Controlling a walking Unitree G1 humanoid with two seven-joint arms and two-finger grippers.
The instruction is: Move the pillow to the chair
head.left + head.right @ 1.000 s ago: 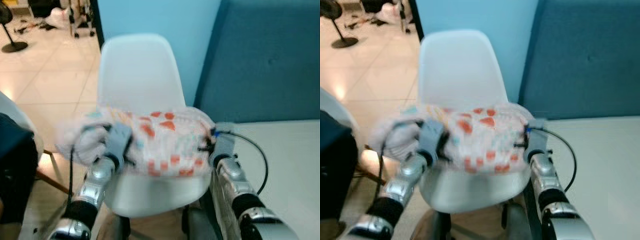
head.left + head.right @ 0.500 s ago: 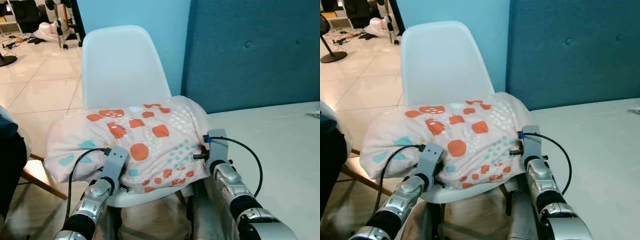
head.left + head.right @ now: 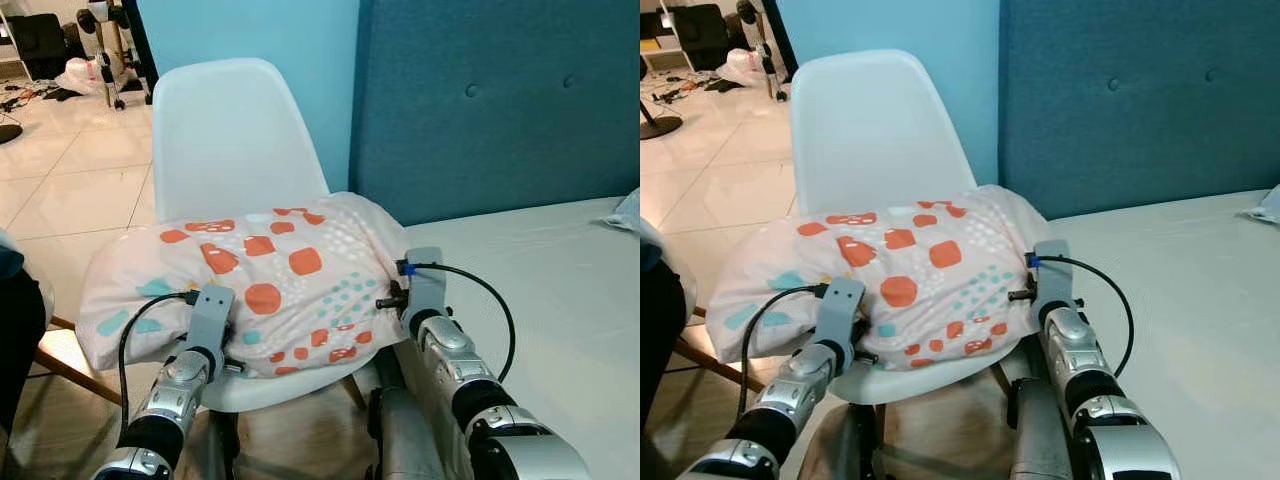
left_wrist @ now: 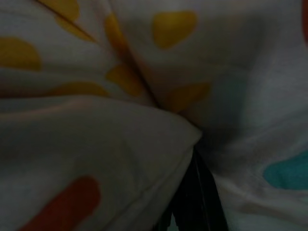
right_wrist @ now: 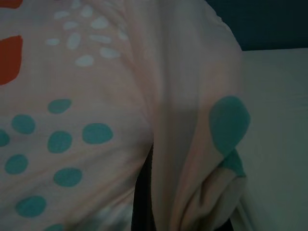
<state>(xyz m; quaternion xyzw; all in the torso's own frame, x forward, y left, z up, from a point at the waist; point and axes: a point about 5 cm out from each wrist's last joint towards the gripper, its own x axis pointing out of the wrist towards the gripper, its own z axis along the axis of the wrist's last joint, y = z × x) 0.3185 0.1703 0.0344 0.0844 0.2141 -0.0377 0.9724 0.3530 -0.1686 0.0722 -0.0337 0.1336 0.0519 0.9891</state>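
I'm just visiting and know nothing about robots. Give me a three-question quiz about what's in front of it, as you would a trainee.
1. True or false: the pillow lies on the seat of the white chair.
2. What stands directly behind the bed? A) a blue padded headboard B) a wooden shelf C) a window
3. Fill in: the left gripper and the right gripper sit at the pillow's near edge, one on each ____.

Key: 1 true; 2 A, the headboard; 3 side.
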